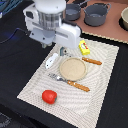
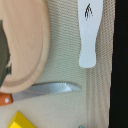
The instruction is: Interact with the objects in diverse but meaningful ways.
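one red tomato (image 1: 49, 96), one yellow packet (image 1: 85, 48) — two pots (image 1: 95, 14)

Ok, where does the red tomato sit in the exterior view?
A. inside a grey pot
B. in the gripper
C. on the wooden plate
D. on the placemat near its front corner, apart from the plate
D: the red tomato lies on the placemat, clear of the wooden plate.
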Robot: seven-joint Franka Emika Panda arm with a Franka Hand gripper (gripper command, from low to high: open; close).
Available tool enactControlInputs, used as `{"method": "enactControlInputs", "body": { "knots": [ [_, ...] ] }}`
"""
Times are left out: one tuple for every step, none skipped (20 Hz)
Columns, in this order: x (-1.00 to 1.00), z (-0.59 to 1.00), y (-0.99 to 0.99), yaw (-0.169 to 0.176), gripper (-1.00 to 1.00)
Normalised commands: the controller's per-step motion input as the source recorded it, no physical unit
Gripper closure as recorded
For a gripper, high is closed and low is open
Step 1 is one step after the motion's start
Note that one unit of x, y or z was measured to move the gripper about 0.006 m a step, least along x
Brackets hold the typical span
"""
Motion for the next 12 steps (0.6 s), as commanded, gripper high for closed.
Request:
{"method": "enactControlInputs", "body": {
  "knots": [
    [0.00,0.32,-0.30,0.155,-1.00],
    [0.00,0.27,-0.33,0.179,-1.00],
    [0.02,0.21,-0.38,0.215,-1.00],
    [0.00,0.18,-0.37,0.242,-1.00],
    [0.00,0.16,-0.35,0.250,-1.00],
    [0.00,0.17,-0.33,0.252,-1.00],
    [0.00,0.18,-0.34,0.250,-1.00],
    [0.00,0.21,-0.32,0.248,-1.00],
    [0.00,0.19,-0.32,0.248,-1.00],
    [0.00,0.20,-0.32,0.248,-1.00],
    [0.00,0.20,-0.33,0.246,-1.00],
    [0.00,0.20,-0.37,0.239,-1.00]
  ]
}}
